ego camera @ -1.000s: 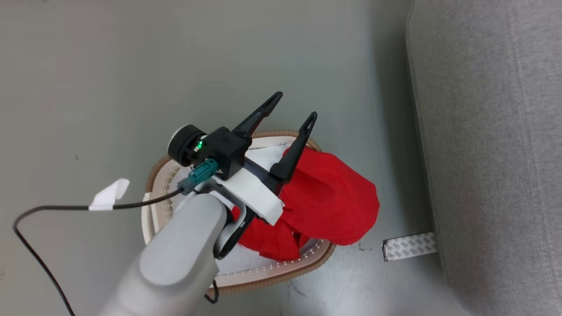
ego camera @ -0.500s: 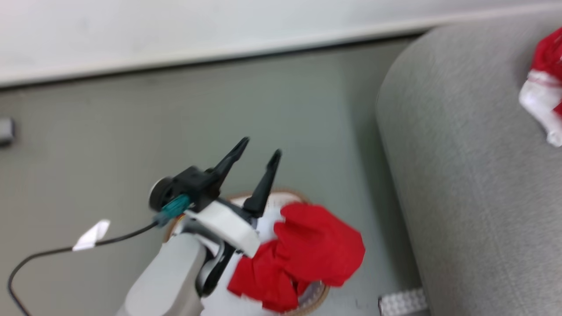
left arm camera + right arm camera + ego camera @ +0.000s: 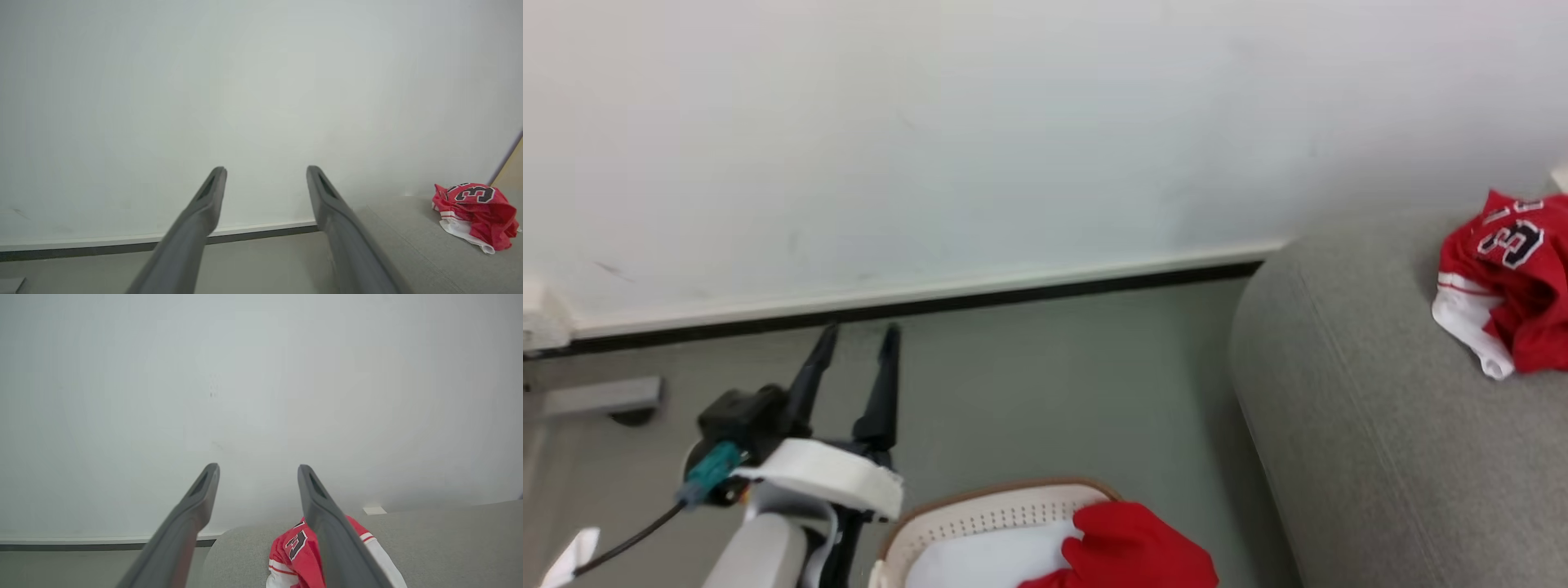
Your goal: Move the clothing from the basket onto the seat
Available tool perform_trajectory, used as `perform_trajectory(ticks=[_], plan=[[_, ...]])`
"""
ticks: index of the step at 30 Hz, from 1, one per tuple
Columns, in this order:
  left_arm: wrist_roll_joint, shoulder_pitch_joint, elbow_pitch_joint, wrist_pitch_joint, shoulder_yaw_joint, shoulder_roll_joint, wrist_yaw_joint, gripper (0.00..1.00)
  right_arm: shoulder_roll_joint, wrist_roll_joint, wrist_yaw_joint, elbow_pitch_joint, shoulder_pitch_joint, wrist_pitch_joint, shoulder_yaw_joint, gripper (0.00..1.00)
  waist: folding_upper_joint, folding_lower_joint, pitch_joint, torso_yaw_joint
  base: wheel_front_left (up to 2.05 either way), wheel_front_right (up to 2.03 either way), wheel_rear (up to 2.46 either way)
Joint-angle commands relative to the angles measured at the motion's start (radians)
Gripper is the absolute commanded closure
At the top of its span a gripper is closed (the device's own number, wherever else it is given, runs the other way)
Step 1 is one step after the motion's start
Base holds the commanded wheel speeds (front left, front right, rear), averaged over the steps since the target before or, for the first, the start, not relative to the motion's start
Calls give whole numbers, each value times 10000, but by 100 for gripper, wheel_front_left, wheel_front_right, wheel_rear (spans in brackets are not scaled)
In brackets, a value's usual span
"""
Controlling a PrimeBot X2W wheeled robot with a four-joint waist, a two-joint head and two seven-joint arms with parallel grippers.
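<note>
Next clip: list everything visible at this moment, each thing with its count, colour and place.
jersey: one, red with white trim and black-and-white numerals, crumpled on the seat
plain garment: one, red, at the basket's right side
sheet: one, pale white, inside the basket
basket: one, cream with brown rim, on the floor left of the seat
seat: one, light grey, at the right
floor: grey-green, below the wall
wall: white, behind everything
cable: one, black with teal plug, at the left arm
left gripper: one, dark, open, left of the basket
right gripper: one, dark, open, short of the jersey
</note>
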Motion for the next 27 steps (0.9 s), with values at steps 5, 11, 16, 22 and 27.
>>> perform_trajectory(ticks=[5, 11, 16, 22, 27], plan=[[209, 1121, -829, -5, 1062, -73, 324, 0, 590, -731, -22, -977, 2057, -1436, -407, 0, -1, 5, -710, 560, 0, 0, 0], [527, 2181, -1287, -6, 1863, -459, 438, 0, 1736, -1864, -22, -2282, 4230, -2078, -1281, 0, -1, 5, -744, 653, 0, 0, 0], [754, 3092, -1619, -5, 2590, -873, 297, 0, 3001, -2772, -22, -3680, 5744, -2130, -2607, 0, -1, 5, -706, 382, 0, 0, 0], [1337, 3702, -1807, -7, 2961, -1164, 37, 0, 4561, -4312, -22, -4949, 7293, -2135, -3882, 0, -1, 5, -567, 304, 0, 0, 0], [1551, 3634, -1643, -7, 3008, -1214, -145, 0, 5100, -4874, -22, -4892, 7582, -2137, -3743, 0, -1, 5, -500, 308, 0, 0, 0]])
